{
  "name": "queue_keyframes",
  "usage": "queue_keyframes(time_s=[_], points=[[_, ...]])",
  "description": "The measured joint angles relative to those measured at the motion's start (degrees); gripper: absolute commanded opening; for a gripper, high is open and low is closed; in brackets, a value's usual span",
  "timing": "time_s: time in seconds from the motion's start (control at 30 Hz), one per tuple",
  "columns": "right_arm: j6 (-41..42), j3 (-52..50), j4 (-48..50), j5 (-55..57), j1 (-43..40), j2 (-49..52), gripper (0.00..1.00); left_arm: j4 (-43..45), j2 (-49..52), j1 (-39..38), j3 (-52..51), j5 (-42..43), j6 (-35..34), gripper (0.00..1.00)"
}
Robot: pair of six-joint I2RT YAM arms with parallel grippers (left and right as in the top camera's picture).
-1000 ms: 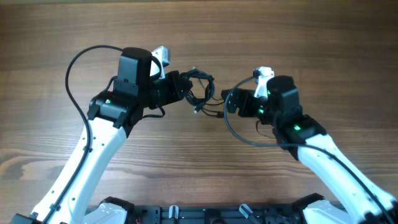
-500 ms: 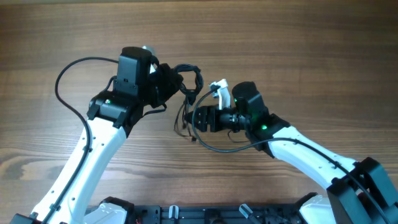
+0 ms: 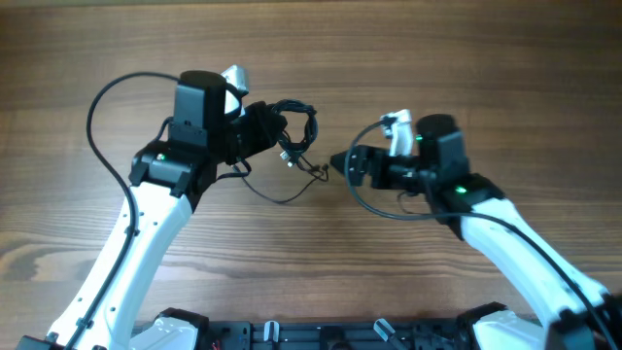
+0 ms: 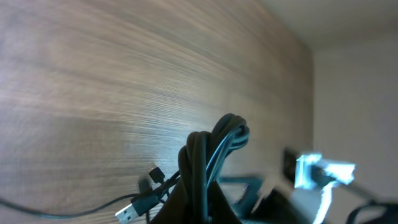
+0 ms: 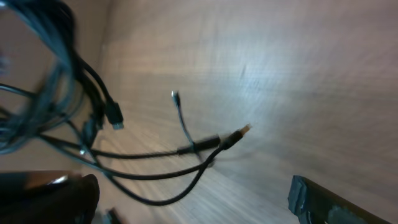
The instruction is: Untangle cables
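Note:
The cables [image 3: 299,124] are a bunch of thin black loops held well above the wooden table, with my left gripper [image 3: 275,133] shut on them. In the left wrist view the looped bunch [image 4: 214,149] rises from between my fingers [image 4: 186,208], and a USB plug [image 4: 129,213] hangs at the lower left. Loose strands [image 3: 282,194] trail from the bunch above the table, their plug ends [image 3: 313,171] pointing right. My right gripper [image 3: 337,165] stands open just right of those ends, with nothing in it. In the right wrist view, the strands [image 5: 155,168] and a plug tip [image 5: 239,132] lie ahead of my right gripper [image 5: 193,202].
Thicker black arm wires [image 3: 95,122] [image 3: 374,209] arc beside the left arm and below the right wrist. The wooden table [image 3: 466,58] stretches on all sides. The arm bases line the near edge [image 3: 311,335].
My right gripper has pulled back to the right, away from the bunch, and its jaws have widened. Loose strands now trail out toward it. The left gripper has kept its hold and hardly moved.

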Motion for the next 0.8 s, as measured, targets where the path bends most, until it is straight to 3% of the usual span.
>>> queue_keyframes(time_s=[0.13,0.3,0.4,0.6,0.8], points=[[-9.0,0.0,-0.1,-2.0,-1.6,-5.9,0.95,0.2,0.0,0.6,0.0,9.1,10.9,0.04],[-18.3,0.0,1.7,-4.6,-1.6,-9.2,0.95,-1.3,0.0,0.6,0.0,15.9,19.7,0.04],[-21.1,0.0,4.8,-5.2,-1.6,-9.2,0.86,-5.7,0.0,0.6,0.0,18.8,26.4,0.04],[-22.3,0.0,6.9,-8.1,-1.6,-9.3,0.81,-6.8,0.0,0.6,0.0,23.9,31.5,0.04],[-22.7,0.0,7.1,-11.5,-1.6,-9.3,0.66,-7.0,0.0,-2.3,0.0,26.7,33.9,0.04]])
